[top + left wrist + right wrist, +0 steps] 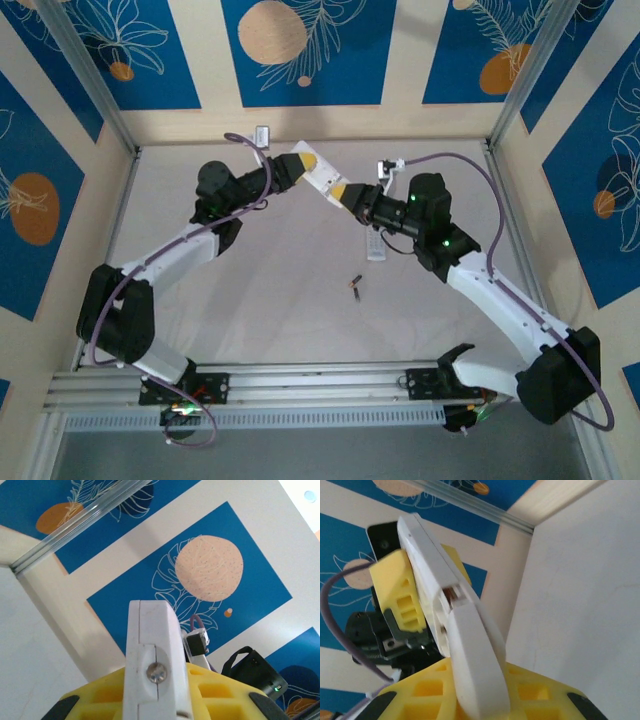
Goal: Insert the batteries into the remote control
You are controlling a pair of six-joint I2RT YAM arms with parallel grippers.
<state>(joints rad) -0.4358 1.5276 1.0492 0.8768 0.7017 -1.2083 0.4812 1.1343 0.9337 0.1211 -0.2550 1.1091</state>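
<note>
The white remote control (322,178) hangs above the back middle of the table, held at both ends. My left gripper (308,163) is shut on its far end, seen edge-on with a screw in the left wrist view (150,655). On the near end my right gripper (342,191) is shut; there a white cover-like slab (472,660) lies over the remote's body (427,565), and a small opening with metal shows at their joint. The left gripper's yellow fingers (400,592) clamp the remote from behind. Two dark batteries lie on the table, under neither gripper.
A small pale flat rectangular object (376,247) lies on the table under the right arm's wrist. The white table (270,300) is ringed by low walls, with an aluminium rail (300,385) along the near edge by the arm bases.
</note>
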